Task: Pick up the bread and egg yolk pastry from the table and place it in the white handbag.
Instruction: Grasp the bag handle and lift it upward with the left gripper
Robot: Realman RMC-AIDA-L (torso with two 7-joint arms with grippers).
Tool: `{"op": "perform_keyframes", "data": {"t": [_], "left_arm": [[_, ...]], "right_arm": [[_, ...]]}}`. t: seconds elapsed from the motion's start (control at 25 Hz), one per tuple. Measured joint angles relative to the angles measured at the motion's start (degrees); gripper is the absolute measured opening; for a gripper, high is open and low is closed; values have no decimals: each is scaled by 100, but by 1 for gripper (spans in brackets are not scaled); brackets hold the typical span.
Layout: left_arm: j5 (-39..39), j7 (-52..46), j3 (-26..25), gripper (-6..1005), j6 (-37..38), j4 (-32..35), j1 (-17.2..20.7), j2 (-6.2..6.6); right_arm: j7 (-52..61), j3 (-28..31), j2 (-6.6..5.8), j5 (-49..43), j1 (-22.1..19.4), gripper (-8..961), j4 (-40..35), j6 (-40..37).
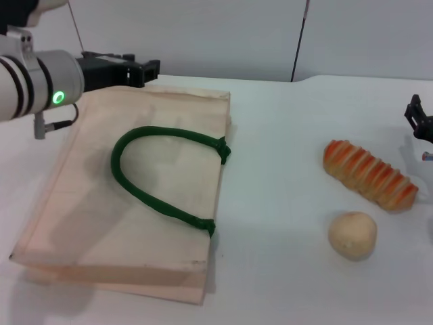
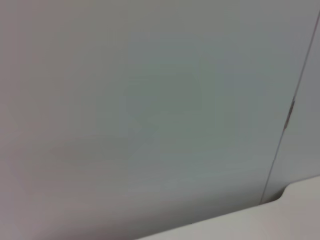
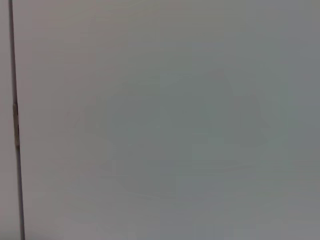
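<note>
On the tabletop (image 1: 284,203), the white handbag (image 1: 135,203) lies flat at my left, bread (image 1: 369,175) and egg yolk pastry (image 1: 352,235) well apart at my right. I judge both light and crushable: grip across their middles. I cannot tell either end effector's state.

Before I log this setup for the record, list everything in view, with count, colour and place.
white handbag: one, cream with a dark green rope handle, lying flat on the table's left part.
bread: one, tan with orange stripes, on the table's right part.
egg yolk pastry: one, pale beige, just in front of the bread, apart from it.
table: one, white.
wall: grey, behind the table; it fills both wrist views.
left pincer: black, over the bag's far edge.
right pincer: black, at the right edge, beyond the bread.
</note>
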Motion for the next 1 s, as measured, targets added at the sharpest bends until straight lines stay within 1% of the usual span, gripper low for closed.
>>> {"op": "perform_keyframes", "data": {"t": [0.08, 0.16, 0.32, 0.4, 0.52, 0.68, 0.92, 1.0], "left_arm": [[249, -151, -201, 488, -278, 14, -117, 1], [589, -386, -298, 487, -456, 19, -237, 0], [1457, -1088, -360, 487, -798, 19, -479, -2], [1756, -1366, -361, 487, -950, 17, -587, -7], [1909, -1569, -361, 487, -1085, -23, -671, -10], [2395, -2003, -318, 486, -1390, -83, -841, -12], [2795, -2093, -292, 486, -1958, -264, -1156, -12], [2900, -2091, -292, 486, -2101, -280, -1207, -10]], "right_arm": [[-1, -10, 0, 0, 16, 801, 13, -1], [-2, -20, 0, 0, 32, 801, 29, -3], [-2, -26, 0, 0, 44, 801, 33, -6], [-2, -27, 0, 0, 45, 801, 33, -7], [-2, -33, 0, 0, 58, 801, 33, -9], [-2, -42, 0, 0, 77, 800, 39, -28], [-2, -46, 0, 0, 113, 800, 46, -106], [-2, -46, 0, 0, 113, 800, 50, -106]]}}
